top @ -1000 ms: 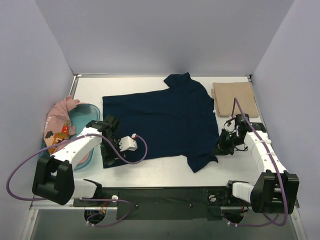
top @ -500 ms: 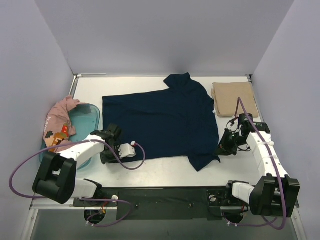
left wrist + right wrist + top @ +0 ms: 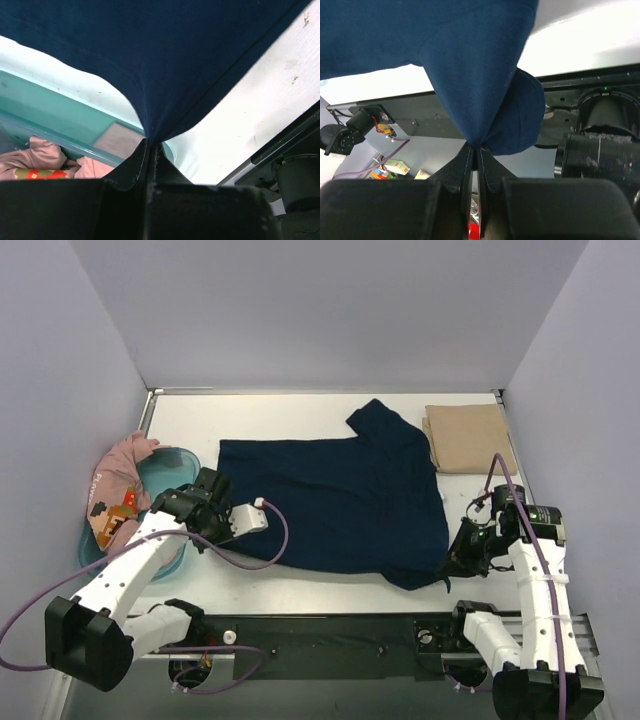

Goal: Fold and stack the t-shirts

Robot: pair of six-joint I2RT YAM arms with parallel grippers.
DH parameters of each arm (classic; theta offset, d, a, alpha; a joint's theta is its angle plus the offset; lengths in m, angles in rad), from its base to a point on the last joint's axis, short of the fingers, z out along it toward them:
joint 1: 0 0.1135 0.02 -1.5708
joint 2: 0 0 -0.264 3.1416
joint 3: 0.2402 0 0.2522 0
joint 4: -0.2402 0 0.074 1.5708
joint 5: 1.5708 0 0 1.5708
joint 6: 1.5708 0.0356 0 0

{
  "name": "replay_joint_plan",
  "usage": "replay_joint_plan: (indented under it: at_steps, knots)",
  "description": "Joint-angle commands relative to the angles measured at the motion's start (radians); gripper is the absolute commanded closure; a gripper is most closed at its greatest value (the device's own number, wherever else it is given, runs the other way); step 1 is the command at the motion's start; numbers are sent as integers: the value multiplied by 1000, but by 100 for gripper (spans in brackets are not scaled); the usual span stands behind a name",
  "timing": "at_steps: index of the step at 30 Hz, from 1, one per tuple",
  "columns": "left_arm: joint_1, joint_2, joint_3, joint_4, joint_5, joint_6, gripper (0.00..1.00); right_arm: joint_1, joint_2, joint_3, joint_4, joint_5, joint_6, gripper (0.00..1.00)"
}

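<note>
The dark navy t-shirt lies spread across the middle of the table, lifted at both near corners. My left gripper is shut on its near left corner; the left wrist view shows the navy cloth pinched at the left gripper's tips. My right gripper is shut on the near right sleeve end, and the cloth hangs bunched from the right gripper's tips. The tan-beige t-shirt lies folded at the back right. The pink t-shirt is crumpled in the tub.
A teal plastic tub stands at the table's left edge, close to my left arm; its rim shows in the left wrist view. The black front rail runs along the near edge. White table shows behind the navy shirt.
The left gripper shut on the navy shirt's near left corner and raised it. The right arm drew the shirt to the right and nearer; the right gripper kept its hold.
</note>
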Motion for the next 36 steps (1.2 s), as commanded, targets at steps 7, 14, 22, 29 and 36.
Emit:
replay_joint_plan:
  at_steps: [7,14,22,29,36]
  knots:
    - [93,234,209,221,-36,-46,100,19,349,159,285,-66,-26,100]
    - [162,460,322,320,-79,-81,100,56,727,322,416,-46,-109,100]
    - [167,572,378,337,-62,-132,100,54,894,454,432,-5,-113,100]
    - [175,620,409,383,-110,-135,100,57,969,528,432,26,-115,100]
    - [178,649,398,436,-169,-132,100,64,1009,561,433,43,-109,100]
